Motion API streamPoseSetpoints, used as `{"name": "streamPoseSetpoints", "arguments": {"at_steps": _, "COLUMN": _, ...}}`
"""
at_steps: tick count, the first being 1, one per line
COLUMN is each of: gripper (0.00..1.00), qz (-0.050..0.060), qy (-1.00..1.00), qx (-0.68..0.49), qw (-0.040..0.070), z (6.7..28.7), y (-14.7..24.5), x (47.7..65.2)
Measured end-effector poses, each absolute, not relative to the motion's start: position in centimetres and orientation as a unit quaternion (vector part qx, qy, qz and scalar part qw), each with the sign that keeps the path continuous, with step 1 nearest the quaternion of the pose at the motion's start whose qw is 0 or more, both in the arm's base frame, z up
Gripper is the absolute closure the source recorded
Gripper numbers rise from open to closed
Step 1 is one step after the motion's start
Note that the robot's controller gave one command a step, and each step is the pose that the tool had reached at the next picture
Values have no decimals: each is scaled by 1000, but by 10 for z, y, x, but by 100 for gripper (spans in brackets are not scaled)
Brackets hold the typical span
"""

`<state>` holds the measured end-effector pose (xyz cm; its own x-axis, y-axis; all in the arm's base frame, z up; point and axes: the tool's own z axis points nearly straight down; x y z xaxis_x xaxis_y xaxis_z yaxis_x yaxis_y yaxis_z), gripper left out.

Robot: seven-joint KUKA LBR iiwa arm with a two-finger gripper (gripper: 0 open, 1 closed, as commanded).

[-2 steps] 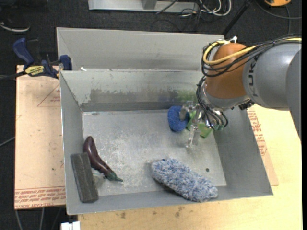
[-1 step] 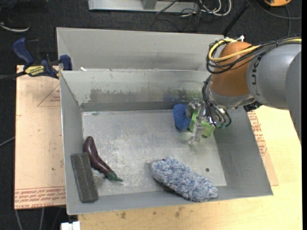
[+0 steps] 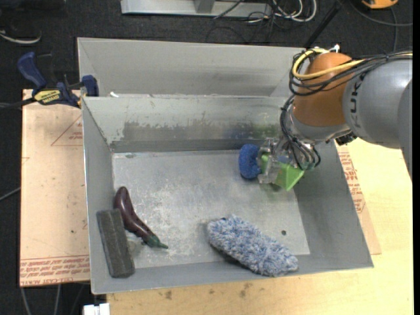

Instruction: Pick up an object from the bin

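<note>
My gripper (image 3: 270, 168) is low at the back right of the bin, under the arm's wrist. A bright green block (image 3: 290, 176) sits tilted right against its right side, partly hidden by the gripper's body. A blue round thing (image 3: 249, 161) lies just to the left of the gripper, close to the back wall. It touches or nearly touches the gripper.
A fluffy blue-grey mitt-like thing (image 3: 252, 245) lies at the front, right of the middle. At the front left a purple toy aubergine (image 3: 133, 220) rests beside a dark grey oblong block (image 3: 115, 243). The arm with its orange cover and cables hangs over the bin's right rim.
</note>
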<state>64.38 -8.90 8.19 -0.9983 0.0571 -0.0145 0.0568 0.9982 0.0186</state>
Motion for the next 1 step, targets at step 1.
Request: {"name": "streamPoseSetpoints", "arguments": {"at_steps": 1, "gripper": 100, "qz": 9, "qy": 1000, "qx": 29, "qw": 8, "z": 82, "y": -89, "x": 644}}
